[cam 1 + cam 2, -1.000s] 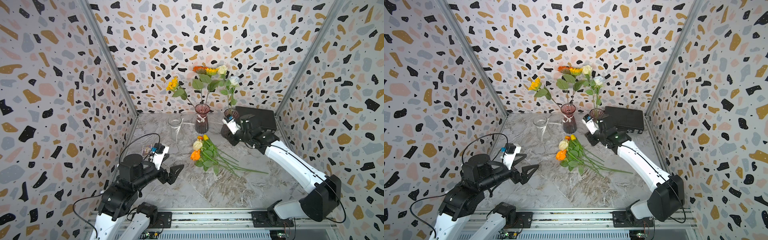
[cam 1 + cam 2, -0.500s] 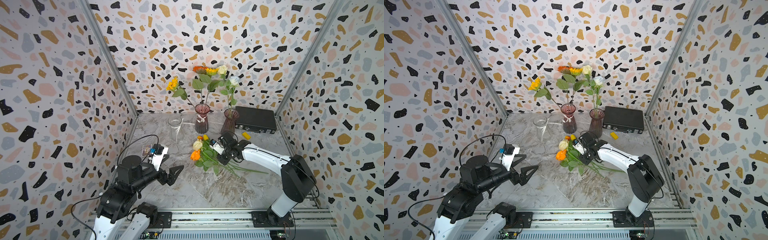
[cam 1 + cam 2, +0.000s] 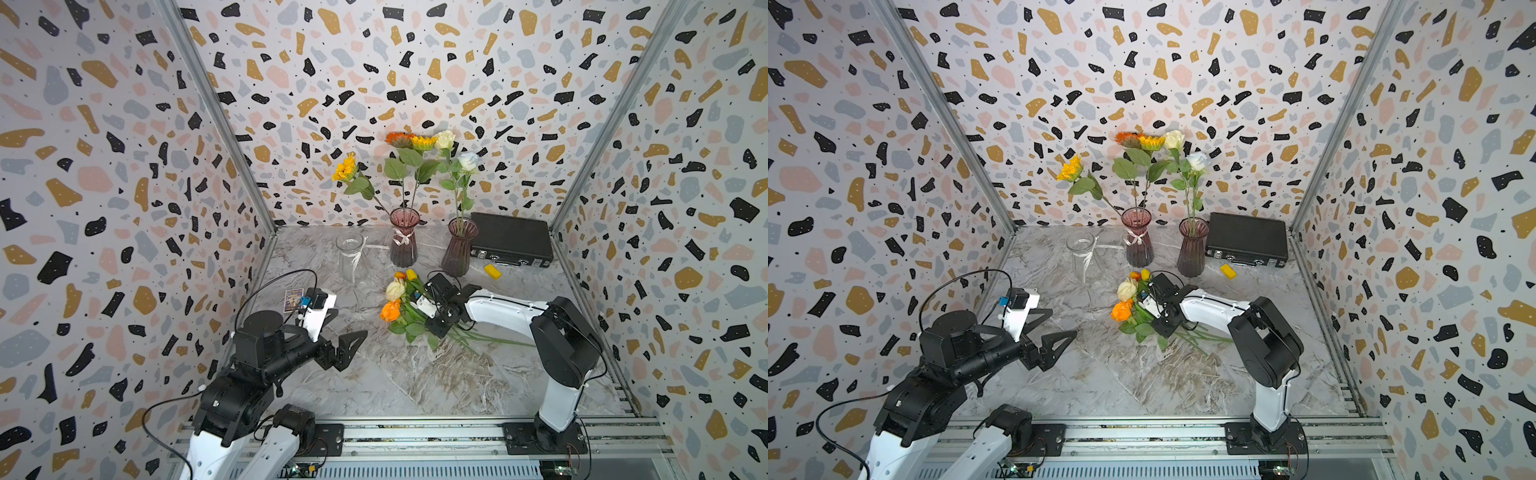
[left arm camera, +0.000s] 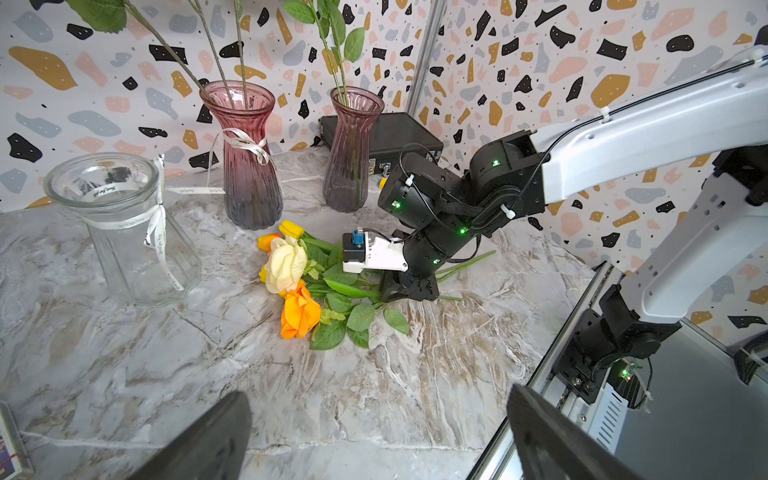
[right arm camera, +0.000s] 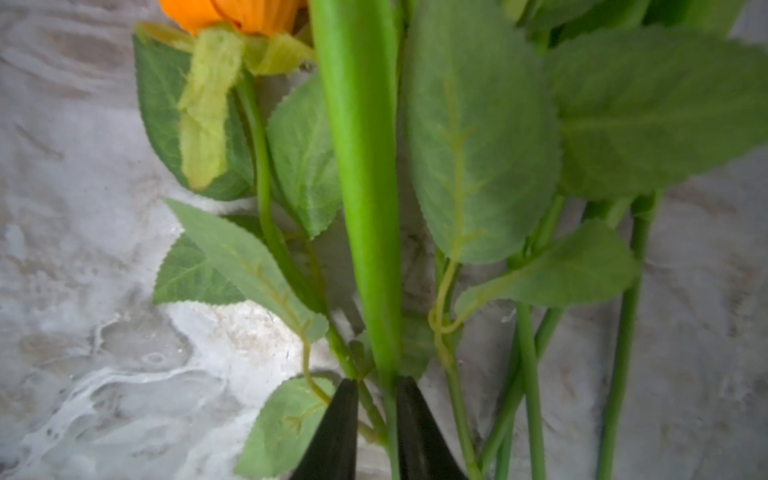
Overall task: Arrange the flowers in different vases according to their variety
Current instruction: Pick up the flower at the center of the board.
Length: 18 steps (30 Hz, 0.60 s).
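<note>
Right arm (image 3: 498, 305) is reaching over the loose flowers (image 3: 409, 309) on the table (image 3: 415, 374), no longer at the rear vases (image 3: 459, 249). Right gripper (image 5: 376, 381) is part shut around 1 green stem (image 5: 390, 399), whose long axis is running straight out from the jaws. Left gripper (image 4: 378, 395) is hanging agape, well apart.

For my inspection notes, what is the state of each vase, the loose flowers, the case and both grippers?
Clear vase: upright, empty.
Ribbon-bow vase: upright, holding sunflowers.
Plain pink vase: upright, holding roses.
Loose flowers: lying flat.
Black case: closed.
Left gripper: open, empty.
Right gripper: part shut around green stem.
</note>
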Tool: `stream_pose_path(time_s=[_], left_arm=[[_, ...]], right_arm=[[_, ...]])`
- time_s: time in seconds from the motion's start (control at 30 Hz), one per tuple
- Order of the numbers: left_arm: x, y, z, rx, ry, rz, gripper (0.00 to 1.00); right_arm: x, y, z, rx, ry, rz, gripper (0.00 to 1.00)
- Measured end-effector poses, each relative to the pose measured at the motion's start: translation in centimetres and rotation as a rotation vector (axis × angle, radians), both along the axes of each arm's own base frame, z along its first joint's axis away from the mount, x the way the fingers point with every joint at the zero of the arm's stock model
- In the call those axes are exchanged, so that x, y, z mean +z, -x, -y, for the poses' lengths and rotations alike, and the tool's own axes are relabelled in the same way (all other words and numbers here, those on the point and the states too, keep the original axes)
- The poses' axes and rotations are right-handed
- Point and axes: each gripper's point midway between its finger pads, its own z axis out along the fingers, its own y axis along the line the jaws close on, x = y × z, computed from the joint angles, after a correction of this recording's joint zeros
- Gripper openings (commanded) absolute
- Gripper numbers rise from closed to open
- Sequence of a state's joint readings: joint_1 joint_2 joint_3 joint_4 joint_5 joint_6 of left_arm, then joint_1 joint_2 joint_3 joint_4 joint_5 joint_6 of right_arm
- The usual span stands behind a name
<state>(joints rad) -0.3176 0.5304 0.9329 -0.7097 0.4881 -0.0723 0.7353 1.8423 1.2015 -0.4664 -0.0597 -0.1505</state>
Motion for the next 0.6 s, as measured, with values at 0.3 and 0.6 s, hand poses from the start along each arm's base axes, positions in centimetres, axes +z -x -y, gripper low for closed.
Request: stream_pose_path(time_s=[0.3,0.6], left_arm=[[-0.1,-0.1,-0.1,0.01,-0.006,-0.001,0.99],[-0.1,-0.2,-0.2,0.015,-0.011,0.002,1.0]], right_arm=[[0.8,-1.3,-1.3,0.002,-0.025,0.032,0.23],[0.7,-1.0,-1.9,0.017,-0.025,0.03,0.25]])
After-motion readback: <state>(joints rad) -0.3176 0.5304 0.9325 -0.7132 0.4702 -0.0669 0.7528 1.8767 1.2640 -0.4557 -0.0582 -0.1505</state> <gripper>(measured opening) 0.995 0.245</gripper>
